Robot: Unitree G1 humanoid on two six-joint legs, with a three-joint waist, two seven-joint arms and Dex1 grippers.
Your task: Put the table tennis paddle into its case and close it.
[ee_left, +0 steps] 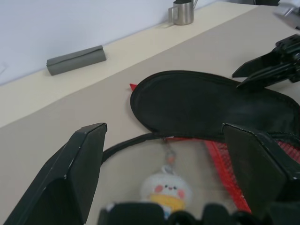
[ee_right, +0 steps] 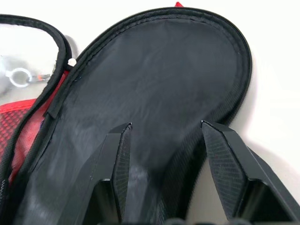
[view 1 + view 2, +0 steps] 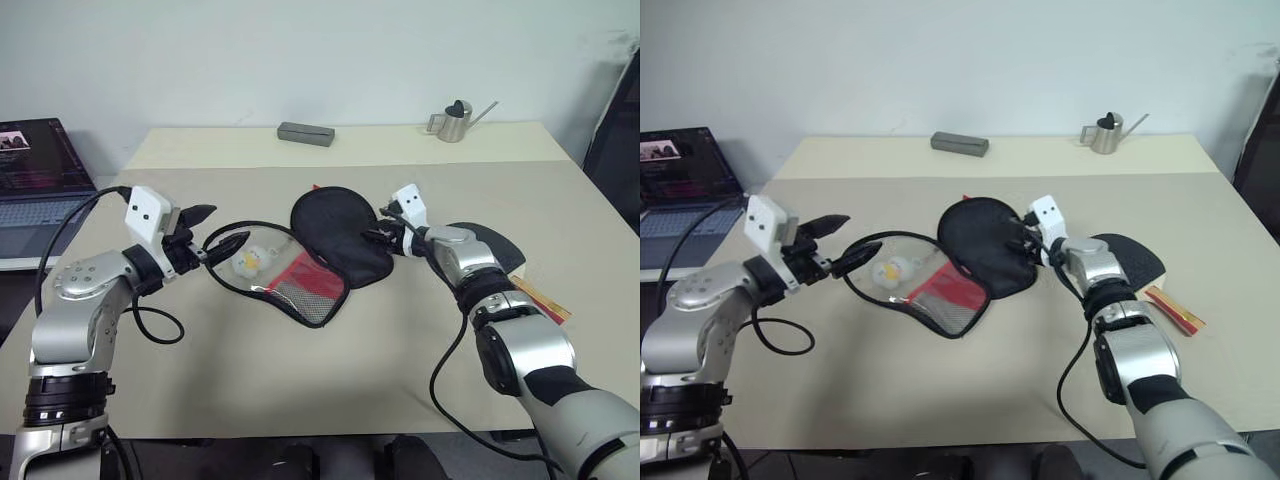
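The case (image 3: 300,290) lies unzipped and spread open in the middle of the table. Its black flap (image 3: 335,230) is folded out to the right; the red mesh half and the plush charm (image 3: 250,262) lie to the left. My left gripper (image 3: 214,229) stands open at the case's left rim, just above the charm (image 1: 166,187). My right gripper (image 3: 379,236) is open too, its fingers (image 2: 119,145) low over the black flap with nothing clamped. The table tennis paddle (image 3: 1138,256) lies flat to the right, partly behind my right forearm, its striped handle (image 3: 1175,308) pointing toward the front.
A grey oblong box (image 3: 306,133) and a small metal watering can (image 3: 455,120) stand at the table's far edge. A laptop (image 3: 35,170) sits on a separate surface off the left side. Cables loop from both wrists.
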